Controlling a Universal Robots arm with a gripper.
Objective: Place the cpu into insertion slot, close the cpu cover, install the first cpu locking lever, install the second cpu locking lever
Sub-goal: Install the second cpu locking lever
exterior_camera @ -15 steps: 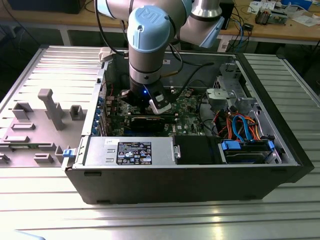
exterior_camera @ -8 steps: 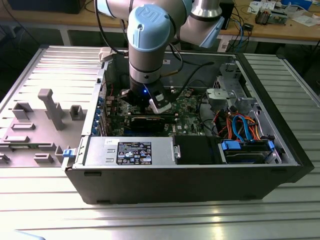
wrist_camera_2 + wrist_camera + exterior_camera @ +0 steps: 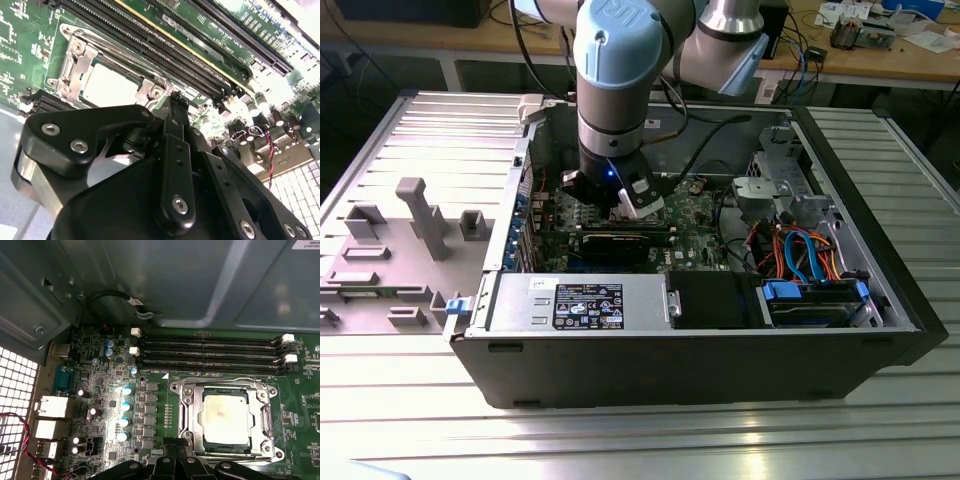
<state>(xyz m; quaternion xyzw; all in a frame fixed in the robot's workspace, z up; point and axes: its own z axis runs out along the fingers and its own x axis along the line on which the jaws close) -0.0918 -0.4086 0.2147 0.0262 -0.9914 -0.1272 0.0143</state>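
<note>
Inside the open computer case (image 3: 720, 330), taking the green motherboard (image 3: 105, 390) as my landmark, I log the following. Item: the cpu (image 3: 225, 414), a dull silver square, seated flat in the insertion slot (image 3: 226, 447) near the board's middle; I see it too in the second wrist view (image 3: 111, 86). Item: the cpu cover (image 3: 192, 410), a silvery frame plate, lying down around the chip with the chip's top showing through its window. Item: a thin wire locking lever (image 3: 220, 381), running along the cover's edge on the side toward the memory slots (image 3: 210, 356); whether it is latched I cannot tell. Item: the long black memory slots, just beside the socket, between it and the grey case wall (image 3: 165, 280). Item: a row of small silver-topped capacitors (image 3: 125, 412), on the board beside the socket, toward the rear port blocks (image 3: 50, 407). Item: my gripper (image 3: 176, 100), dark-bodied, hanging low over the board just beside the socket edge; its fingertips look drawn together with nothing between them. Item: the arm (image 3: 615, 80), grey and pale blue, reaching down into the case over the board.
</note>
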